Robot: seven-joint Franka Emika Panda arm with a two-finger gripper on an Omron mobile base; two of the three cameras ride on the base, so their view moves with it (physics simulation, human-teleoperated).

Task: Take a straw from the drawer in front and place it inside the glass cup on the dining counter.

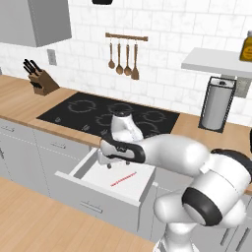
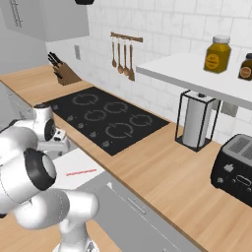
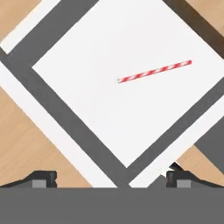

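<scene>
Red-and-white striped, the straw (image 3: 155, 71) lies alone on the white floor of the pulled-out drawer (image 1: 106, 189). Above it hangs the claw (image 3: 111, 178), fingers spread wide and empty. It looks light, thin, apt to roll; I'd pinch it mid-length, across its width.

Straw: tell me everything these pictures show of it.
The straw is a thin straight stick with red and white candy stripes; material can't be told. It lies flat and alone on the white floor of the open drawer, touching nothing else and clear of the walls. In the left base view it slants across the drawer floor below the cooktop. The pincer hangs above the drawer, its fingertips spread wide, not touching the straw.
</scene>
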